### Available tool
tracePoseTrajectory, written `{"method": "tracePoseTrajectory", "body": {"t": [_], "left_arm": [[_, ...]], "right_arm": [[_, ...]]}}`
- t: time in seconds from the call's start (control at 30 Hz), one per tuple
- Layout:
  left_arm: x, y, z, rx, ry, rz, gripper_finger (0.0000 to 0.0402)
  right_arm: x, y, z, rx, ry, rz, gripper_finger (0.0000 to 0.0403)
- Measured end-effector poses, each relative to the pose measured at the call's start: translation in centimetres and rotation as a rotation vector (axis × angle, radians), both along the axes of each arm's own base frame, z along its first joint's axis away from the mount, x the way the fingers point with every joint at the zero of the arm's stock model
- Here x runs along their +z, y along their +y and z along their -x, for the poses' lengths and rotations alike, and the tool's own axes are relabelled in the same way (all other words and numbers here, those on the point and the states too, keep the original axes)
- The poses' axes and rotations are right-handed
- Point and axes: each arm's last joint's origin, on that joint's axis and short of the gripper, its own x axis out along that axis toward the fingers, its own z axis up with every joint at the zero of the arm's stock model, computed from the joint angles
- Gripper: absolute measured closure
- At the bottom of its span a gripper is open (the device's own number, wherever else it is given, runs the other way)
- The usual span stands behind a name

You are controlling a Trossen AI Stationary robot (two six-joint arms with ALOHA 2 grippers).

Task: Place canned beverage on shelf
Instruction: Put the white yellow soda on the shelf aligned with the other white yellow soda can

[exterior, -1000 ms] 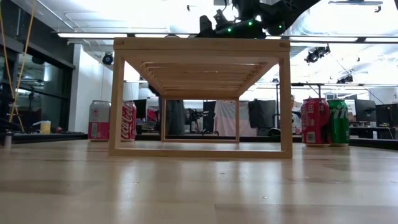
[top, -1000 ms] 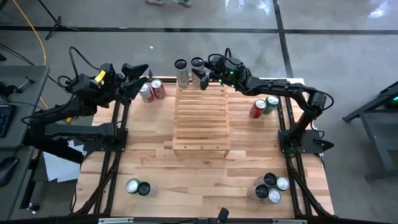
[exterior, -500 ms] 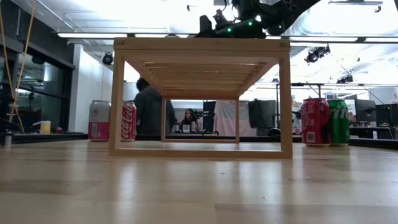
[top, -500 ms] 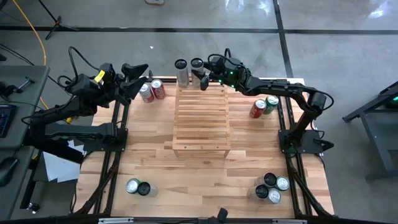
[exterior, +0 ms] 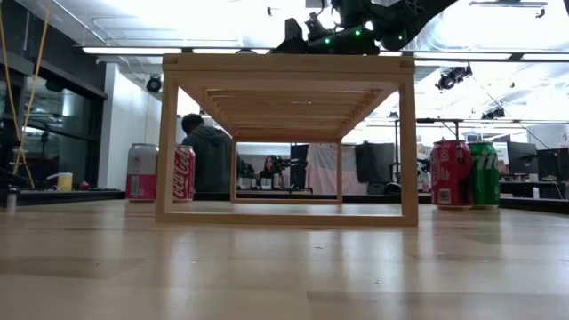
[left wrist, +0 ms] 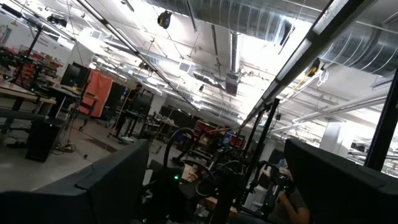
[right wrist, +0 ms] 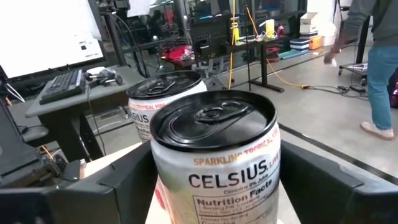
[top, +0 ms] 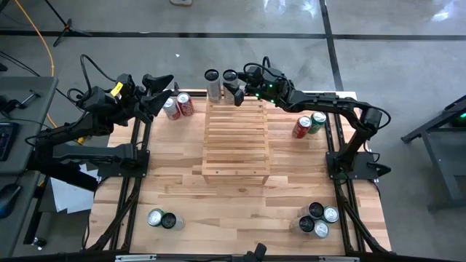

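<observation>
Wooden tabletop [top: 240, 211], slatted pale shelf [top: 235, 138] at its centre, reaching toward the far edge. Right hand [top: 234, 89] at the shelf's far end, fingers spread either side of a white Celsius can [right wrist: 214, 158]; contact with its sides cannot be told. A second white can [top: 212, 81] stands just beside it. Left hand [top: 162, 89] open, empty, raised near the far-left corner beside two red cans [top: 178, 105]. Red and green cans [top: 309, 124] sit by the right edge.

Near white can [right wrist: 214, 163]: you read "CELSIUS", "SPARKLING TROPICAL", "Nutrition Facts";
Red can [exterior: 183, 172]: you read "Coca-Cola"
</observation>
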Motion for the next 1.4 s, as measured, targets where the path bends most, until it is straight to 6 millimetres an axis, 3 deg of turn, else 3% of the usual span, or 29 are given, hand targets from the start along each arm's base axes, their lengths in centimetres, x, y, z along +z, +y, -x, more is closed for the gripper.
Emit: {"method": "tracePoseTrajectory", "body": {"t": [1.1,1.23,1.4], "left_arm": [[0.0,0.0,0.0,0.007,0.006,-0.015,0.0037],[0.0,-0.01,0.0,0.007,0.006,-0.015,0.0037],[0.0,0.0,0.0,0.007,0.006,-0.016,0.0037]], "right_arm": [[0.02,-0.02,0.01,-0.001,-0.003,-0.001,0.01],[-0.01,-0.01,0.01,-0.001,0.002,0.004,0.0075],[-0.09,-0.01,0.01,-0.001,0.006,-0.006,0.0014]]}}
